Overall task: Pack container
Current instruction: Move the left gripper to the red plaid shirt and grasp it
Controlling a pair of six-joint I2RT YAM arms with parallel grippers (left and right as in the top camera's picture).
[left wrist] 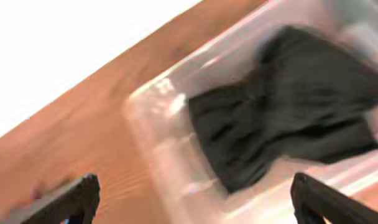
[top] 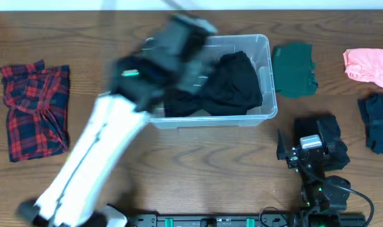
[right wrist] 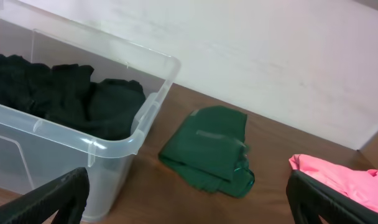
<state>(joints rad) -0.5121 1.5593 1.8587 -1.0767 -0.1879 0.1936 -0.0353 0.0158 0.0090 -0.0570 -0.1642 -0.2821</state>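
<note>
Right hand (right wrist: 189,199) noted nearest, low over the counter (top: 198,170), fingers spread, nothing held. Left hand (left wrist: 195,196) seen blurred above the container (top: 269,82), fingers likewise spread and empty. Container stood mid-counter, a black garment (top: 232,82) heaped inside. Tub judged light, stiff-walled and slick; best taken at the rim lip. Loose pieces judged soft and limp, to be pinched at a fold: plaid cloth (top: 34,107) at left, green cloth (top: 293,69) just beside the tub, pink cloth (top: 368,66) farthest
</note>
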